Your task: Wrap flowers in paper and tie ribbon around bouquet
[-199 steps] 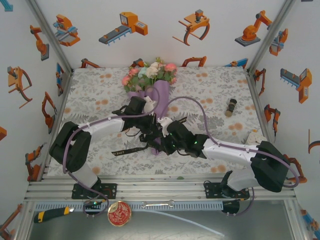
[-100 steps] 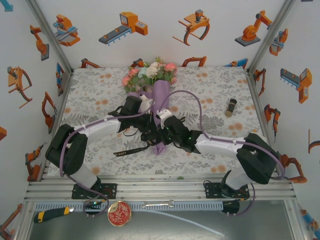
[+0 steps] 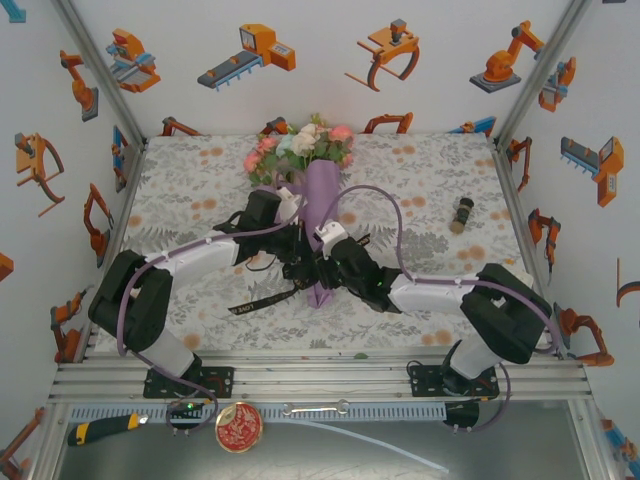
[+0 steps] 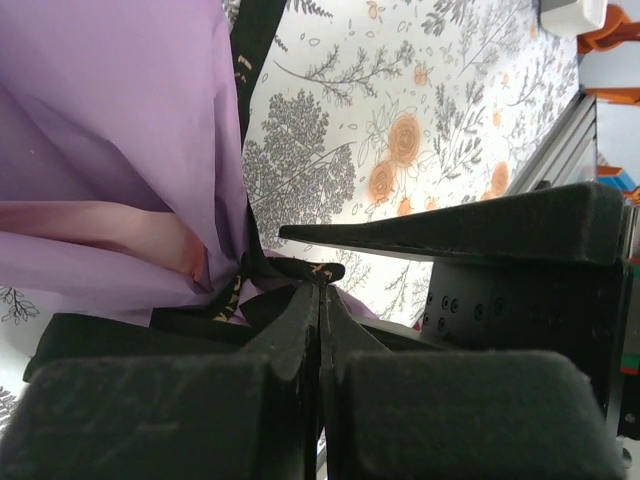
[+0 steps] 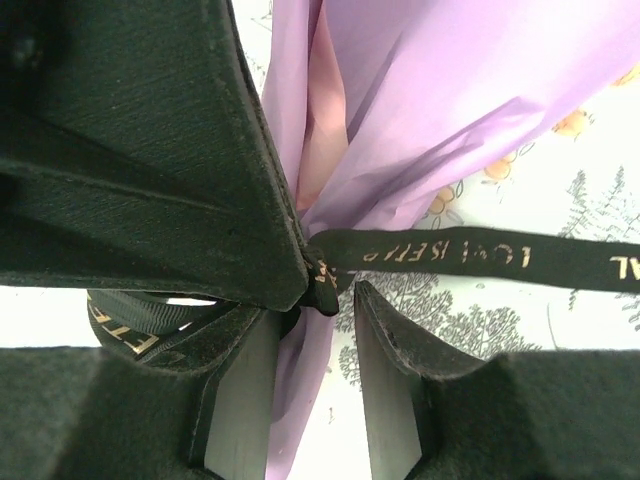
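bouquet (image 3: 320, 195) lies lengthwise, heads far; left gripper (image 4: 320, 290) pinches ribbon (image 5: 480, 255), right gripper (image 5: 330, 300) gaping.

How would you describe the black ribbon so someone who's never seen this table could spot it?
On the flowered tablecloth, find the lilac paper cone of roses lying up the middle. The ribbon crosses the cone's narrow near end and trails out leftward across the cloth. It is flat and black with pale lettering, unlike the round purple-grey cables looping nearby.
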